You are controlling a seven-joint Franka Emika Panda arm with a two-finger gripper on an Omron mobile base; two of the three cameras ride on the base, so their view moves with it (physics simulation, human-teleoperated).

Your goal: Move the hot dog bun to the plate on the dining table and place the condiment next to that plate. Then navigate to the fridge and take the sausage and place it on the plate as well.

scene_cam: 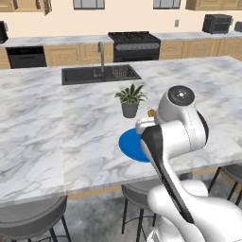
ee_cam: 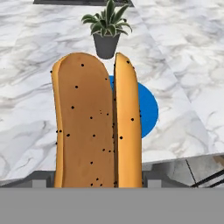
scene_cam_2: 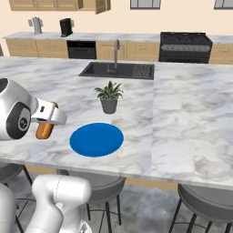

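Note:
My gripper [ee_cam: 97, 181] is shut on the hot dog bun [ee_cam: 94, 122], an orange-brown split bun with dark specks that stands upright between the fingers. From the right base camera the hot dog bun [scene_cam_2: 44, 130] hangs under the hand, above the dining table [scene_cam_2: 182, 118] and just left of the blue plate [scene_cam_2: 96, 139]. In the left base view, a bit of the bun [scene_cam: 151, 113] peeks past the arm above the plate [scene_cam: 128, 144]. Through the hand camera the plate [ee_cam: 148, 109] lies behind the bun. The condiment, the sausage and the fridge are out of view.
A potted plant [scene_cam_2: 109, 97] stands just beyond the plate, with the dark sink [scene_cam_2: 117, 70] and faucet further back. Stools [scene_cam_2: 205, 200] line the table's near edge. A black stove [scene_cam: 134, 45] sits on the rear counter.

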